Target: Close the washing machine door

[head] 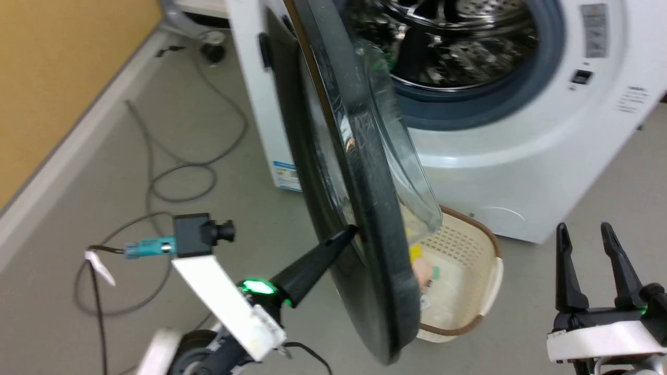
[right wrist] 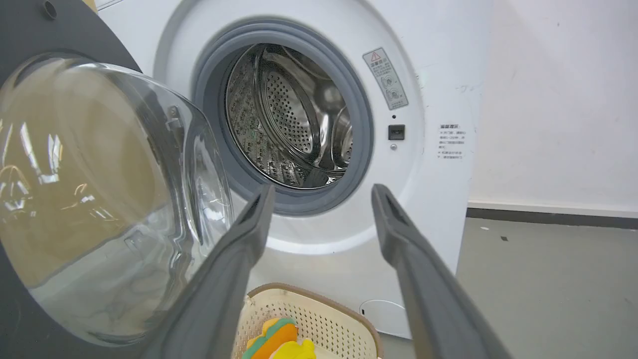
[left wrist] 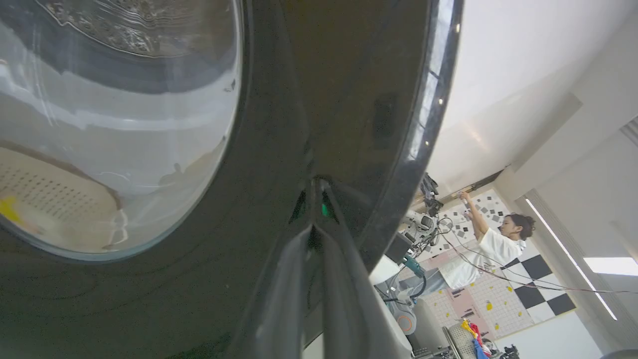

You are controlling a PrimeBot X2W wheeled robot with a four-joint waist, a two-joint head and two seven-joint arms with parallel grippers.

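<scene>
The washing machine door (head: 365, 172) stands about half open, edge-on in the head view, its clear glass bowl (right wrist: 99, 194) bulging toward the drum. My left gripper (head: 350, 232) is shut, its fingertips pressed against the door's glossy black outer rim (left wrist: 349, 99), beside the glass window (left wrist: 114, 124). The white washing machine (head: 521, 156) shows its steel drum (right wrist: 294, 114) and grey gasket (right wrist: 359, 129). My right gripper (head: 583, 229) is open and empty at the lower right, apart from the door, its fingers (right wrist: 408, 239) pointing toward the machine's front.
A cream perforated laundry basket (head: 464, 271) with colourful items sits on the floor below the door, before the machine. Grey cables (head: 177, 172) loop on the floor at left by a yellow wall (head: 52, 78). A person (left wrist: 493, 249) stands far behind in the left wrist view.
</scene>
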